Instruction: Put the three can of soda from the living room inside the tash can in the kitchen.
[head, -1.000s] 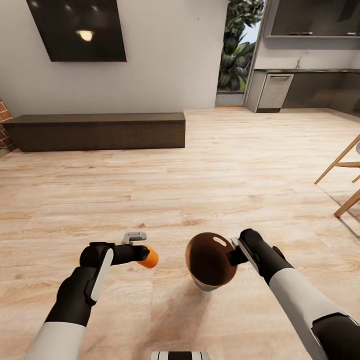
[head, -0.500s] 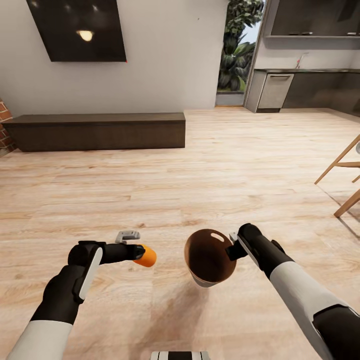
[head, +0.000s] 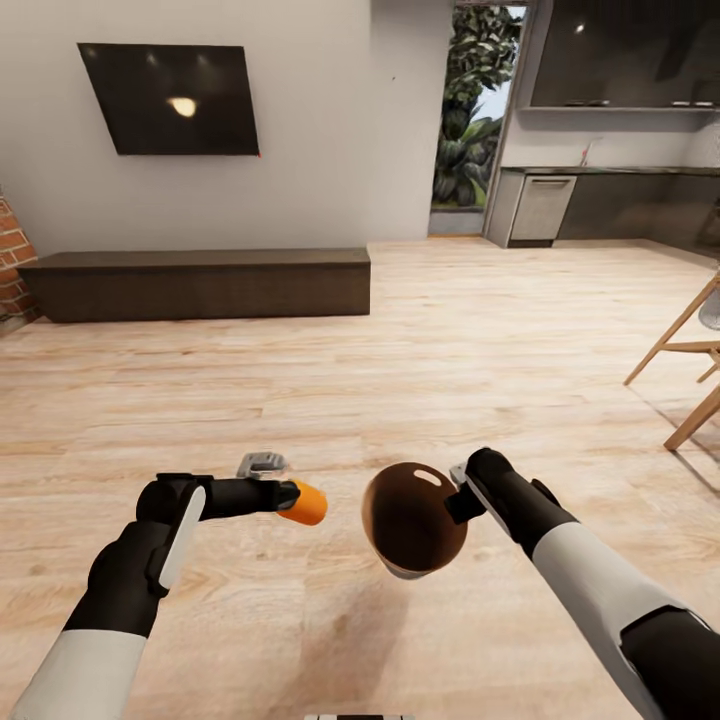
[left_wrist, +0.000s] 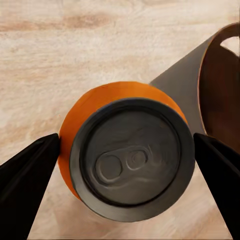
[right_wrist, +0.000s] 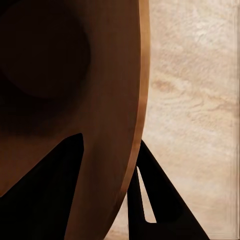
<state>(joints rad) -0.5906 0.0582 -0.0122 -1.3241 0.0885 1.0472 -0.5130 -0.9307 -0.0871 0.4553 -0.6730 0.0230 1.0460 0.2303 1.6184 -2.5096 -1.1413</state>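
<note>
From the head view, our left gripper (head: 296, 499) clamps one orange can (head: 303, 503) just beside the trash can (head: 412, 520), whose rim our right gripper (head: 458, 497) pinches — not yet dropped in. Left wrist: one can (left_wrist: 127, 155) between the fingers, bin (left_wrist: 220, 90) close beside. Right wrist: fingers (right_wrist: 60, 185) straddling the bin wall (right_wrist: 122, 125) — we count one can, one bin.
</note>
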